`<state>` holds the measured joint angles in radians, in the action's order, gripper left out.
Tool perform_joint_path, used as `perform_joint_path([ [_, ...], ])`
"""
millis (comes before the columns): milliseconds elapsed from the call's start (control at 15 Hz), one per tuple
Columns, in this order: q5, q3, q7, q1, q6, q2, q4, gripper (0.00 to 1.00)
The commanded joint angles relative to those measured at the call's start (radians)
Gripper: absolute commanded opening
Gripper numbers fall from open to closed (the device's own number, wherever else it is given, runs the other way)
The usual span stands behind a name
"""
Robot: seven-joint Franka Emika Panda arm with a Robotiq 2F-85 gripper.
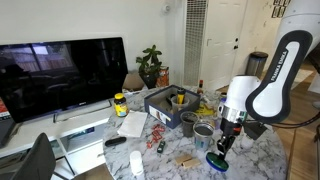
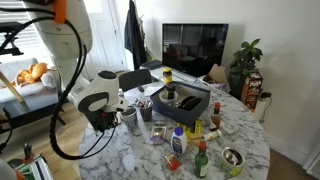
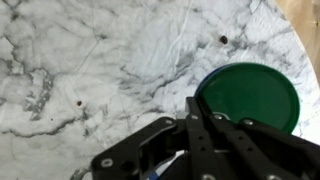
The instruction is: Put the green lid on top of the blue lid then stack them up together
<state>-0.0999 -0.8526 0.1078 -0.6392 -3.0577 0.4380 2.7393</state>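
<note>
The table (image 3: 90, 60) top looks like polished marble, white with grey veins and a soft sheen (a few dark specks mark it in the wrist view). The green lid (image 3: 250, 95) reads as smooth plastic, matt to faintly satin, with a plain rim. The gripper (image 3: 203, 112) is matt black, its linkage hard-edged and studded with dull metal fasteners. In an exterior view the arm (image 1: 290, 65) wears a glossy white shell with black bands, the television (image 1: 60, 75) screen is glossy black and reflective, and a cup (image 1: 203, 134) looks like dull grey metal.
</note>
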Motion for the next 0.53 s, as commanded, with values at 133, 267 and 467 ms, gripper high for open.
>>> perform_joint_path([
  [133,-0.132,-0.131,-0.064,-0.077,0.199,-0.181,0.03,0.01],
  [267,-0.117,-0.198,-0.04,-0.137,0.269,-0.236,0.016,0.01],
  [467,-0.175,-0.326,-0.07,-0.246,0.328,-0.333,0.013,0.01],
])
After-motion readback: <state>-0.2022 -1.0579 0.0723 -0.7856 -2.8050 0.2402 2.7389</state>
